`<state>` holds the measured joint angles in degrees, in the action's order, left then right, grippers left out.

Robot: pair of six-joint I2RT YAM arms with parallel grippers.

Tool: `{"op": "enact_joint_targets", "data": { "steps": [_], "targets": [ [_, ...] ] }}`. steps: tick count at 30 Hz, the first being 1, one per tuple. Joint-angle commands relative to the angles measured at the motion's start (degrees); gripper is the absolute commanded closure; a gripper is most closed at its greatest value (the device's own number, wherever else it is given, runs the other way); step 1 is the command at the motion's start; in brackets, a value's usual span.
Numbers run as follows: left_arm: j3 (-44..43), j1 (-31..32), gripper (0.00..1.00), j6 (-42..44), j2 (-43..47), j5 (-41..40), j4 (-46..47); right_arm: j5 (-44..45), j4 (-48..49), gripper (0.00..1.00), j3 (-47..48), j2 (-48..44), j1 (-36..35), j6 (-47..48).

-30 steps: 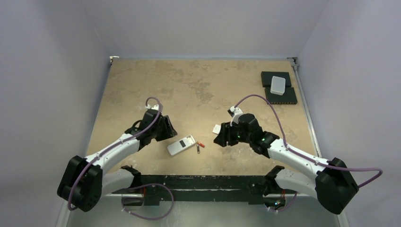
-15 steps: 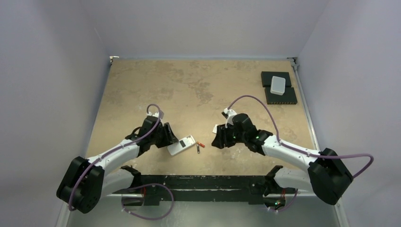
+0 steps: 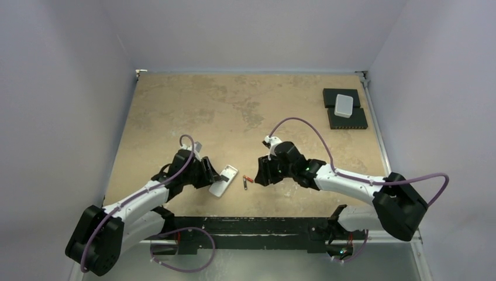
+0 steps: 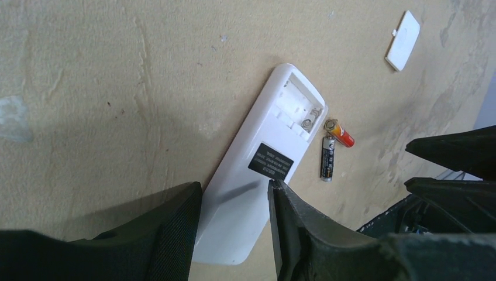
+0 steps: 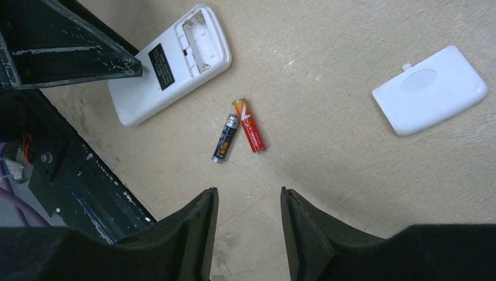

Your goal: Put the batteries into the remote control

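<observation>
The remote control (image 3: 223,180) (image 4: 263,164) (image 5: 169,64) lies back up on the table, its empty battery bay uncovered at the far end. Two batteries (image 3: 246,179) lie side by side just to its right: a dark one (image 4: 327,158) (image 5: 225,137) and a red-orange one (image 4: 340,133) (image 5: 250,133). My left gripper (image 3: 213,175) (image 4: 234,184) is open, its jaws astride the remote's near end, and the right finger's tip casts a shadow on the white back. My right gripper (image 3: 260,175) (image 5: 248,196) is open and empty, just right of the batteries.
The loose white battery cover (image 4: 403,40) (image 5: 430,91) lies on the table beyond the batteries. A plain white box (image 3: 344,105) sits on black pads (image 3: 347,119) at the far right. A black bar (image 3: 245,225) runs along the table's near edge.
My left gripper came down over the remote's near end, and the remote turned to lie less along the arm. My right gripper moved left toward the batteries.
</observation>
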<state>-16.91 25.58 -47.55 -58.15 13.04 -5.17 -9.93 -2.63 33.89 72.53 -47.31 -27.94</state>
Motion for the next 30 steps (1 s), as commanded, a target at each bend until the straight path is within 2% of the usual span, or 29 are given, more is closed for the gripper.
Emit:
{"op": "enact_joint_targets", "data": {
  "steps": [1,18,30],
  "targets": [
    [1.1,0.6,0.54,-2.2,3.0,2.5,2.1,3.9,0.0,0.49,4.1,1.9,-2.1,0.1],
    [4.2,1.2,0.54,-4.6,8.5,4.0,1.7,12.9,-6.0,0.53,13.8,13.0,-7.1,3.4],
    [2.1,1.2,0.5,-3.4,11.4,3.1,-2.9,15.6,-9.2,0.56,17.6,17.6,-9.3,4.1]
  ]
}}
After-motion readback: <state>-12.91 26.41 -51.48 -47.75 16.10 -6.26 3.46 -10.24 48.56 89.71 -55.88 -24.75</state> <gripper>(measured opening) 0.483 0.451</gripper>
